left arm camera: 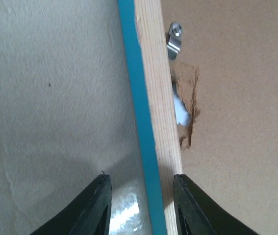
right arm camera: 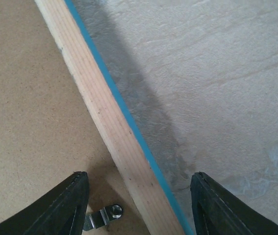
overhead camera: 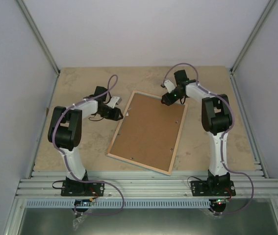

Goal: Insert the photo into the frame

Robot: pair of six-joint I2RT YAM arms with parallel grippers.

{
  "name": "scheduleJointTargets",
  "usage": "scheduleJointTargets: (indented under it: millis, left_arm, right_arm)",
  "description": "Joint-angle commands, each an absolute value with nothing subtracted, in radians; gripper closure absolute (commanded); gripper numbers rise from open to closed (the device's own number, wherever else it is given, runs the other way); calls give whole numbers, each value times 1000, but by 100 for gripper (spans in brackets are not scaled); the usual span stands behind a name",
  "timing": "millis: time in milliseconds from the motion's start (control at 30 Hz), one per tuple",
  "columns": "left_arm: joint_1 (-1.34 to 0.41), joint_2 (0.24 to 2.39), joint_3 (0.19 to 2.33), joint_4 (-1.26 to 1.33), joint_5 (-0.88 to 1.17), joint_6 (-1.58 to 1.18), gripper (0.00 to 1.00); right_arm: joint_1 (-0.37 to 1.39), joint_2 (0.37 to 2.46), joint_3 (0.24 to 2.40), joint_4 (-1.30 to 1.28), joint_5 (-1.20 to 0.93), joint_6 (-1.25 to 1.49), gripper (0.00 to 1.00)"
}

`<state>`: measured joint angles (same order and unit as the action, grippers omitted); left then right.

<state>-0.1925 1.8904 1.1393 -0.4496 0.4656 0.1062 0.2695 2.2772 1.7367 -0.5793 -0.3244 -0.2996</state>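
Lying face-down, frame (left arm camera: pixel 159 98) — blue front mostly hidden, backing board (overhead camera: pixel 148 129) uppermost.

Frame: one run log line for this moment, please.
frame face down | backing board inside | left end effector open, astride frame | right end effector open, astride frame

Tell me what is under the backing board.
The board fills the frame, face down. Only a white patch shows through a torn notch at its edge; anything else beneath, the photo included, is covered.

tool (left arm camera: pixel 141 198) astride frame (left arm camera: pixel 156 98) edge
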Motion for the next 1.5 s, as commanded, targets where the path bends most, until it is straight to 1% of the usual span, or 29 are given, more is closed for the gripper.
scheduleJointTargets:
  millis: [0, 100, 200, 333, 467, 533, 567, 600, 700, 767, 1000, 1133, 1200, 1333, 1467]
  left_arm:
    - [-166, 1954, 1168, -478, 401, 114, 66]
    - [-161, 1982, 1179, -495, 377, 130, 70]
    - [-160, 2005, 1194, -509, 348, 136, 75]
    - [-160, 2031, 1215, -523, 328, 133, 81]
    - [-160, 2044, 1229, -534, 307, 137, 85]
    - [-160, 2049, 1239, -541, 301, 139, 86]
    - [-160, 2048, 1245, -544, 309, 141, 85]
    - [-160, 2041, 1248, -544, 330, 142, 83]
    - [-160, 1992, 1255, -525, 424, 141, 69]
    - [-160, 1961, 1262, -511, 477, 133, 63]
    - [-223, 1939, 1286, -498, 514, 132, 49]
    - [-236, 1959, 1299, -484, 515, 123, 46]
    - [-243, 1970, 1306, -486, 513, 123, 45]
    - [-264, 1996, 1313, -495, 479, 144, 46]
    - [-273, 2009, 1307, -490, 456, 148, 46]
  right_arm:
    - [240, 2318, 1697, -674, -245, -392, 43]
    - [223, 2320, 1695, -700, -261, -433, 46]
    - [211, 2326, 1696, -730, -266, -484, 47]
    - [199, 2335, 1707, -766, -270, -538, 43]
    - [186, 2349, 1727, -798, -276, -567, 45]
    - [180, 2355, 1745, -820, -293, -586, 43]
    - [175, 2359, 1761, -837, -310, -592, 41]
    - [171, 2363, 1780, -851, -327, -590, 40]
    - [169, 2368, 1839, -896, -397, -581, 37]
    - [169, 2360, 1864, -904, -429, -569, 36]
    - [169, 2347, 1905, -922, -432, -556, 34]
    - [169, 2342, 1928, -942, -459, -548, 27]
    - [169, 2344, 1933, -937, -442, -540, 28]
    - [169, 2363, 1929, -937, -358, -551, 32]
    - [169, 2354, 1880, -916, -286, -582, 32]
